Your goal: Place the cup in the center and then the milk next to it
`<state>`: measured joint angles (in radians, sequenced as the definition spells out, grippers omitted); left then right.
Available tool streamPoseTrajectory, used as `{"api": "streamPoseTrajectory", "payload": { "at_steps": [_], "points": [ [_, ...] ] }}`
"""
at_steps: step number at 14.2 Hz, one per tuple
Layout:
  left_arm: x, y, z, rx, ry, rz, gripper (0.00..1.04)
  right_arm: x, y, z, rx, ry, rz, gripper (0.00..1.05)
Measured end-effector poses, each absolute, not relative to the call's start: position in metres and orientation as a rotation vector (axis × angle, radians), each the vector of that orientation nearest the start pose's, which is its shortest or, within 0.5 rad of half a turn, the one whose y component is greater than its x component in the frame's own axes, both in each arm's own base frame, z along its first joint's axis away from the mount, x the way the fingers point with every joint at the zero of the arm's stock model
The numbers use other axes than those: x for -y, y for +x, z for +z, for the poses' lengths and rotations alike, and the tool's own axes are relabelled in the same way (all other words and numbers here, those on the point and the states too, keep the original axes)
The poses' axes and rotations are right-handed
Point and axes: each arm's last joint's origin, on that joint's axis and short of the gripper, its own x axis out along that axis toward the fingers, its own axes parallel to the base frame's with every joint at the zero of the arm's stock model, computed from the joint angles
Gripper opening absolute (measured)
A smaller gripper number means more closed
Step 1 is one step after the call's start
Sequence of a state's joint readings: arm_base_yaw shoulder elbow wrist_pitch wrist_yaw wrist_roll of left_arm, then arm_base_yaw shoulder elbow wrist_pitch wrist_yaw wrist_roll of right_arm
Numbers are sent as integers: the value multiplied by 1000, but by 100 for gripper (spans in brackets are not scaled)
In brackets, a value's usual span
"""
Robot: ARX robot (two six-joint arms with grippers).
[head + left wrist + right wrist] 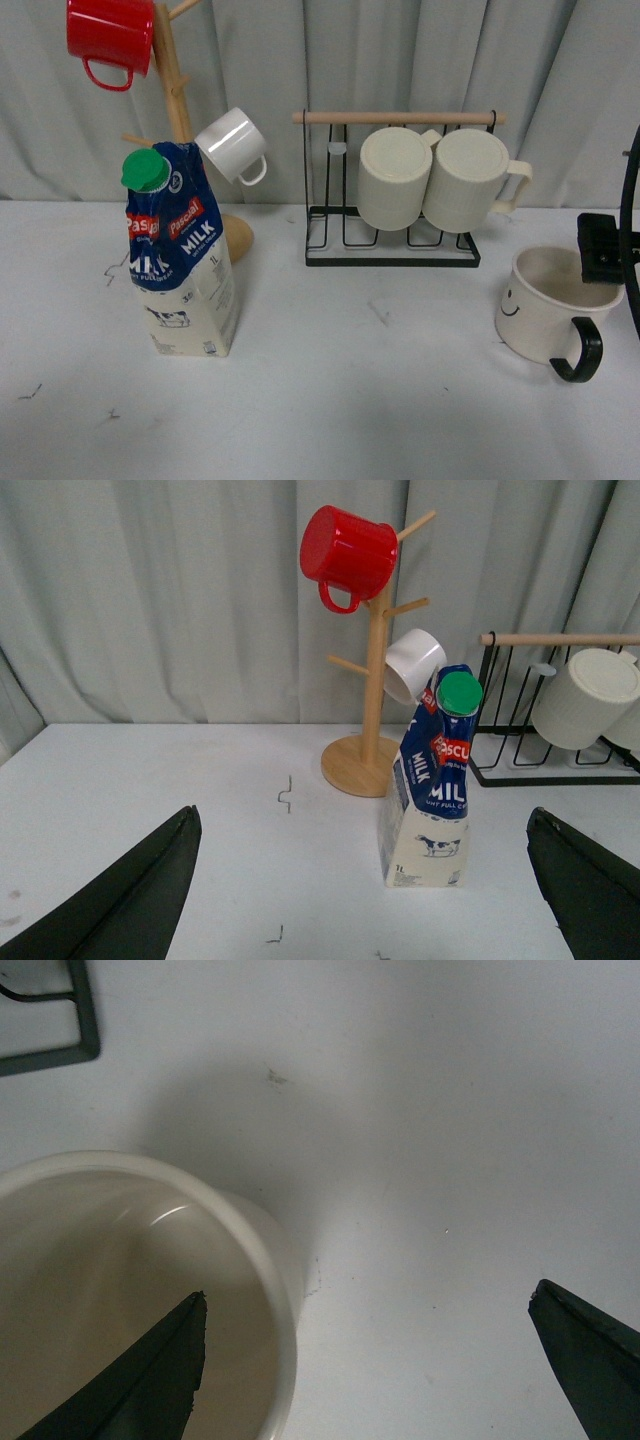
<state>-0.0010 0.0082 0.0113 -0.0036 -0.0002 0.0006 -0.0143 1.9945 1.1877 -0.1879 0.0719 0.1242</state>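
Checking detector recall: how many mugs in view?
5: red mug and small white mug on the wooden tree, two ribbed mugs on the rack, the cup on the table, far right.

Staged lab setup, white table (350, 400), grey curtain backdrop (400, 50)

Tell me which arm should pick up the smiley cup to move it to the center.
Right. The right gripper is open at the cup, one finger over its mouth, the other outside the rim. The left gripper, also open, faces the milk on the other side of the table.
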Motion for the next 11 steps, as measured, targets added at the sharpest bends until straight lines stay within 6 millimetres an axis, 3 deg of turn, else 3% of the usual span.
{"api": "streamPoseTrajectory", "payload": {
  "at_steps": [1,2,5,9,11],
  "points": [
    [0,98,166,-1,1,-1,98,8,397,122,-1003,94,-146,98],
    [0,98,166,-1,1,-1,98,8,399,118,-1003,99,-148,91],
    [0,98,166,-1,1,-1,98,6,413,112,-996,104,-150,52],
    [0,98,166,-1,1,-1,98,4,417,108,-1009,102,-163,11],
    [0,98,166,-1,1,-1,98,-1,415,113,-993,107,-146,4]
  ]
}}
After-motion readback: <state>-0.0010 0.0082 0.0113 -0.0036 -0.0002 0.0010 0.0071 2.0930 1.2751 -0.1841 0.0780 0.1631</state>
